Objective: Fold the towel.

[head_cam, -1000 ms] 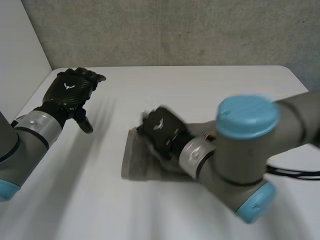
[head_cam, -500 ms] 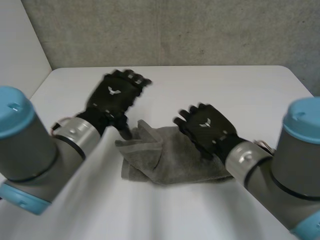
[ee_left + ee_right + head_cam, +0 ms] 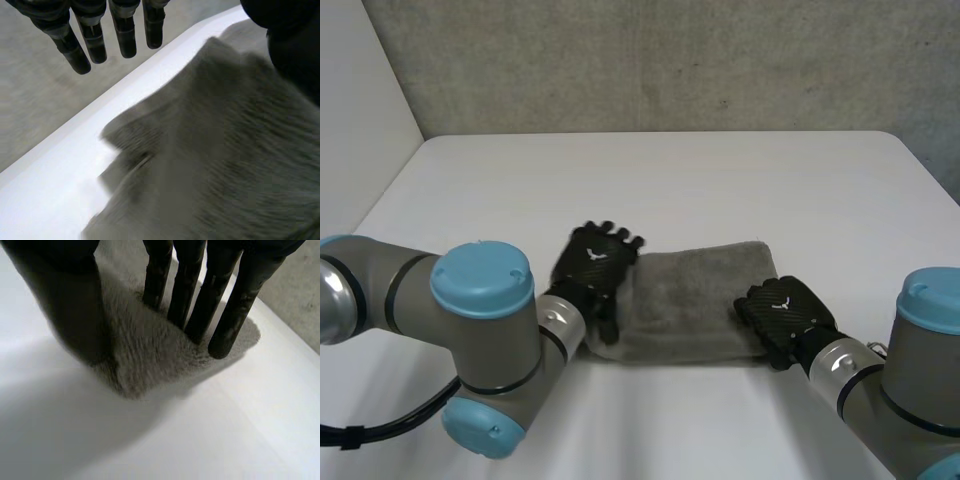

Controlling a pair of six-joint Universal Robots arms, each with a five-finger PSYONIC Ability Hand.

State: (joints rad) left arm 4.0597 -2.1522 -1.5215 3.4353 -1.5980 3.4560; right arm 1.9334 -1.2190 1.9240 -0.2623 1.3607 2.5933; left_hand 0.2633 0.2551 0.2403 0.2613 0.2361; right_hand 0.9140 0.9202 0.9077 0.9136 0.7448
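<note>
A grey towel lies folded in a flat oblong in the middle of the white table. My left hand is over its left end. In the left wrist view its fingers are straight and spread above the towel, touching nothing, so it is open. My right hand rests on the towel's near right corner. In the right wrist view its straight fingers press on the towel, and the thumb stands at the towel's edge.
A grey wall runs behind the table's far edge. A white panel stands at the far left. Bare table lies all around the towel.
The left hand came from the far left of the table to the towel's left end. The right hand went from the left end to the near right corner. The towel now lies flatter.
</note>
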